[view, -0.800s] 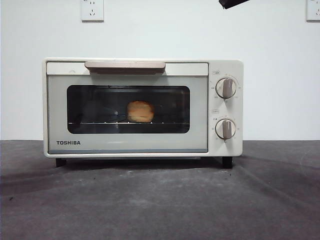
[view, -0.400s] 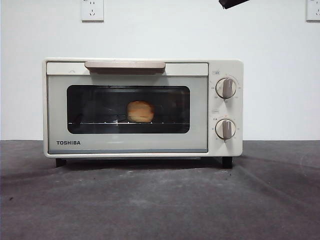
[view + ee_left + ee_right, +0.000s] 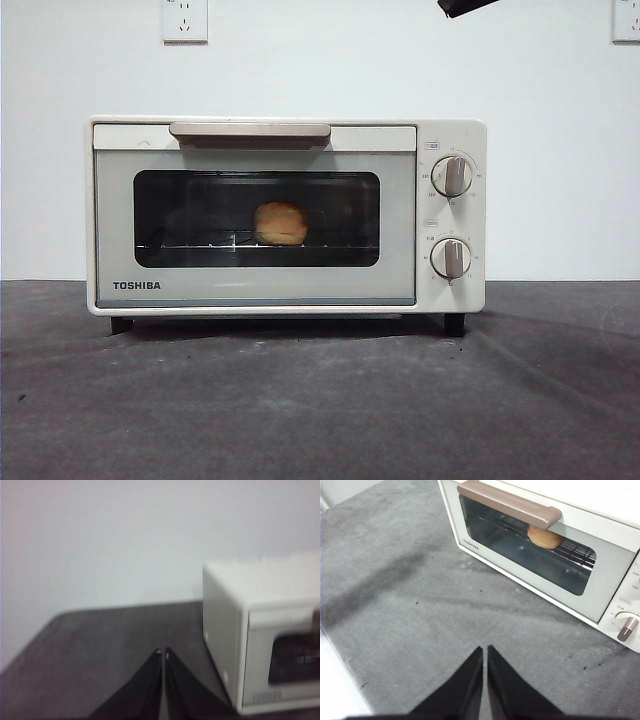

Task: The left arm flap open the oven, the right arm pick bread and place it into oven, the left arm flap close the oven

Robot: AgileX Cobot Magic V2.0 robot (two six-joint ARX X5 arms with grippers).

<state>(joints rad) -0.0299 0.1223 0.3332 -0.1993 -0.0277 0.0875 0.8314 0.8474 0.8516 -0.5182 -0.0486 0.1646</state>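
Both arms are clear of the oven (image 3: 285, 215). The left gripper (image 3: 163, 652) moves over the dark table (image 3: 115, 630) off the oven's side, its jaws pressed together on nothing; the right gripper (image 3: 485, 650) hangs before the door, jaws likewise together and empty. The boxy cream oven stands with its door closed, and through the dark glass the lumpy golden bread (image 3: 281, 223) rests on the wire rack (image 3: 200, 246).

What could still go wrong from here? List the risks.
1. The oven door looks shut with the bread on the wire rack, but whether it latched cannot be seen; it might drop open.
2. The right gripper hangs over the mat near the door and could clip the handle.
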